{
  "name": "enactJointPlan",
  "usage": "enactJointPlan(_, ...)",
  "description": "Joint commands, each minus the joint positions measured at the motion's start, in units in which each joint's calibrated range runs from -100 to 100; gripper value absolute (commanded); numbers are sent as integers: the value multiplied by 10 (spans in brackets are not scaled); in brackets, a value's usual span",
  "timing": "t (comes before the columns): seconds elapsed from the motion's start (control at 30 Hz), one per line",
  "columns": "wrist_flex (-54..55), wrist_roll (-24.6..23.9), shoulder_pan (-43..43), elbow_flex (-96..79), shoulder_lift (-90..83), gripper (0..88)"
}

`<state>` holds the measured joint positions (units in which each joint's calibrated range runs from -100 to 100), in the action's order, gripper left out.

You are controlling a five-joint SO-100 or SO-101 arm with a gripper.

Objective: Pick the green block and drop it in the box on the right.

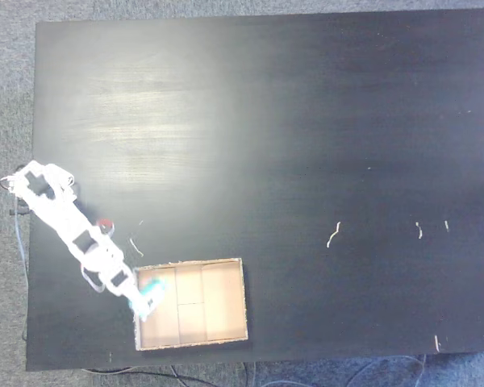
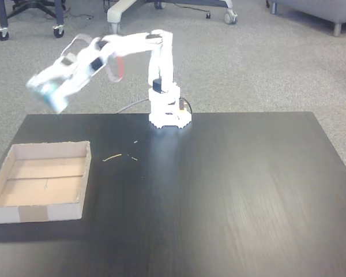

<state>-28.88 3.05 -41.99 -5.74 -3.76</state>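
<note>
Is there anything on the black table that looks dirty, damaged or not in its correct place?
Yes: small pale scraps lie scattered on the black table, more near the shallow tan cardboard box. They look like stray debris. The box itself looks intact.

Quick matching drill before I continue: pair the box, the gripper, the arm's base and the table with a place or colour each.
Things:
1. box
2. gripper
3. arm's base
4. table

Descriptions:
A. black, glossy
B. raised in the air, blurred, something teal at its tip
C. white, standing at the table's far edge in a fixed view
D. tan cardboard, floor bare

Pairs: 1-D, 2-B, 3-C, 4-A
</note>
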Motion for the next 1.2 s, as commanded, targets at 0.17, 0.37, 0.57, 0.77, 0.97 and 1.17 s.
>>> enactJointPlan(0.17,9,40,18,138,272,242)
enactJointPlan(0.37,-17,51,25,142,283,434)
enactJointPlan(0.57,-28,52,26,125,273,556)
enactJointPlan(0.77,-145,-2,142,31,-23,411)
enactJointPlan(0.97,-379,-46,361,-176,-464,228)
enactJointPlan(1.17,-463,-18,442,-428,-727,20)
